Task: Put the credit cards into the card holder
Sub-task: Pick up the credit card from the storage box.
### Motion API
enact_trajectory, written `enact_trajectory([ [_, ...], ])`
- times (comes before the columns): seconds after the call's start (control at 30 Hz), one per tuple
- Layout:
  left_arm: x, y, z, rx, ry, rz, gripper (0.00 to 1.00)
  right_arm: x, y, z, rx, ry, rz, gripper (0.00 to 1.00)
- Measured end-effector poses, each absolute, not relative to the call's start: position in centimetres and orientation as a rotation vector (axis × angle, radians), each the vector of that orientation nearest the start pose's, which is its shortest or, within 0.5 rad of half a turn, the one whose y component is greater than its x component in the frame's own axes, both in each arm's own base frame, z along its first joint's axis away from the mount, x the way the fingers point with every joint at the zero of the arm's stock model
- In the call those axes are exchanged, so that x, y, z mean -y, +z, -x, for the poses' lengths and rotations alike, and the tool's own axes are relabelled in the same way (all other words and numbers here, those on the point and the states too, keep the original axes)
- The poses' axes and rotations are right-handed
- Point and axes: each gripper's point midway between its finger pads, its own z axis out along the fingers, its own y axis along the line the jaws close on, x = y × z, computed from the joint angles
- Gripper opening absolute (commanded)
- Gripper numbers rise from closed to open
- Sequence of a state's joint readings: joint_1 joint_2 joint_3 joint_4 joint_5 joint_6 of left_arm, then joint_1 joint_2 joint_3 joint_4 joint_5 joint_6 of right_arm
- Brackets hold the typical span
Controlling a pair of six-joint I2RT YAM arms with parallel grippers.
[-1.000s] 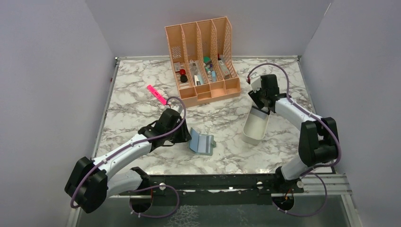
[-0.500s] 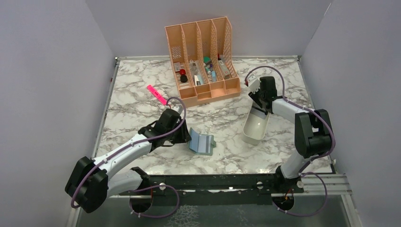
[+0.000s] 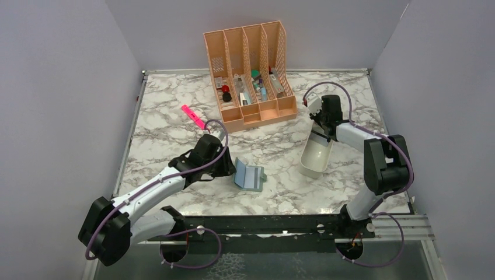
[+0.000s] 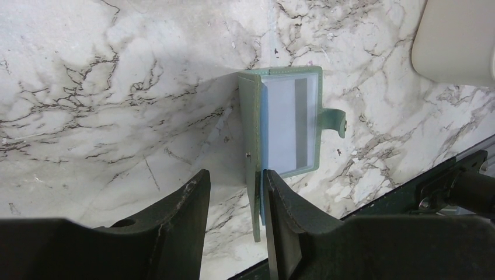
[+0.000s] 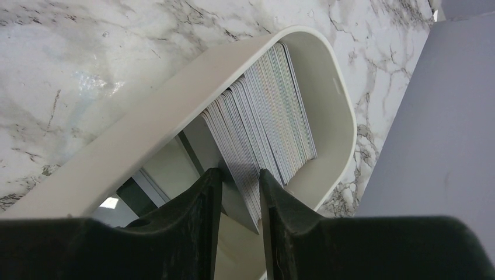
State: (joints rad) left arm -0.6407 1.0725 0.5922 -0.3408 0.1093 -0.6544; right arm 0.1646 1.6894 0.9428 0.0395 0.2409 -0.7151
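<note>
Standing on edge in a packed row, the cards [image 5: 274,111] sit inside the tray [image 5: 146,134], which lies on the bench [image 3: 169,134] at about 4 o'clock from bench centre, its long axis running from 1 to 7 o'clock. The right tool [image 5: 239,181] is lowered into the 1 o'clock end of the tray. Its fingers [image 5: 198,204] straddle the end of the card row nearest the wrist camera, with only a narrow gap between them and card edges inside that gap. Whether the fingers press on those cards cannot be told. The holder [image 4: 289,125] lies open at about 6 o'clock from bench centre, well apart from the tray. One half is flat on the bench, blue-grey pocket side up, with the snap tab projecting from its outer edge. The other half is raised on edge and stands between the fingers of the left tool [image 4: 236,181]. The left tool is partly open: the gap is wider than the raised half, which lies against one finger and stands clear of the other. The visible pocket holds a card. The organizer [image 3: 251,70] stands at 12 o'clock and the highlighter [image 3: 193,116] lies at 10 o'clock, both apart from the tools.
</note>
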Motion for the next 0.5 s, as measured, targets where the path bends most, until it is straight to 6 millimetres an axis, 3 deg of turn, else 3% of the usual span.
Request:
enact_trajectory([
  [0.33, 20.5, 8.9, -19.9, -2.498, -0.727, -0.04, 0.42, -0.3, 8.3, -43.8, -2.132, -0.561, 0.859, 0.26],
  [0.5, 20.5, 8.9, -19.9, -2.498, -0.728, -0.037, 0.42, -0.4, 9.1, -43.8, -2.116, -0.561, 0.85, 0.17],
])
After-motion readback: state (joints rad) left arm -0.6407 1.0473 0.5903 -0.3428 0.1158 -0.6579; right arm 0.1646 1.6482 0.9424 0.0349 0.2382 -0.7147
